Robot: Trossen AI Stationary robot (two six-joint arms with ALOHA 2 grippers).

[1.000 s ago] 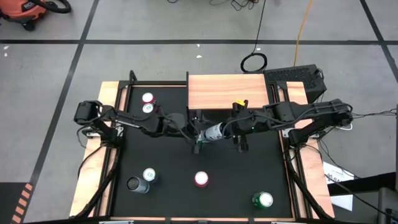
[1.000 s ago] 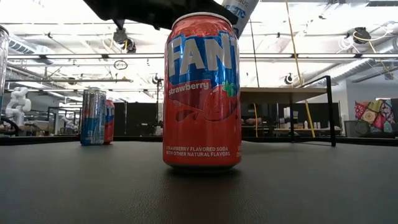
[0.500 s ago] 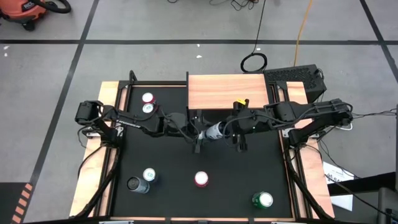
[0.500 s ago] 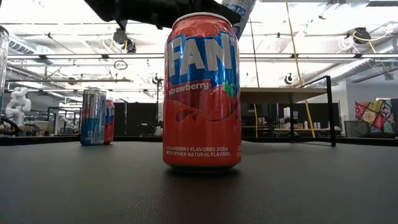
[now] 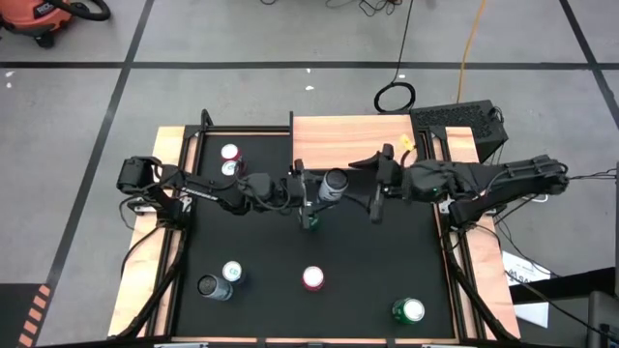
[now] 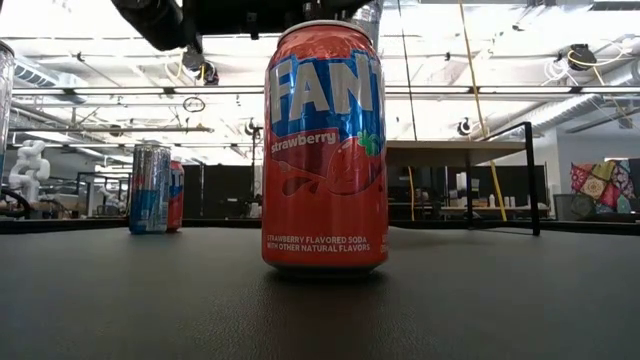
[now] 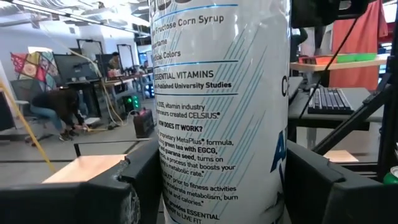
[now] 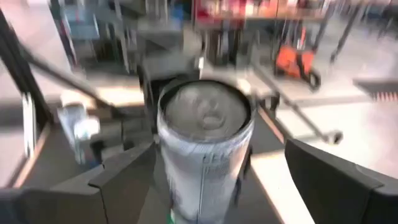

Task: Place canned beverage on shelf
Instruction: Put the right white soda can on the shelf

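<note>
The white can (image 5: 335, 185) is being gripped mid-body by the left gripper (image 5: 311, 190) beside the shelf (image 5: 353, 141); the right gripper (image 5: 379, 180) is being held open. Smooth, rigid, probably slippery: side grip is being favoured.

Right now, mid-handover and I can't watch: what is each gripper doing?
Left gripper: closed on the white can, held above the table.
Right gripper: open, off the can, holding nothing.

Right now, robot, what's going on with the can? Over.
Left gripper shut on white can, held above the table beside the shelf. Right gripper open, just clear of can. Nothing on shelf.
</note>
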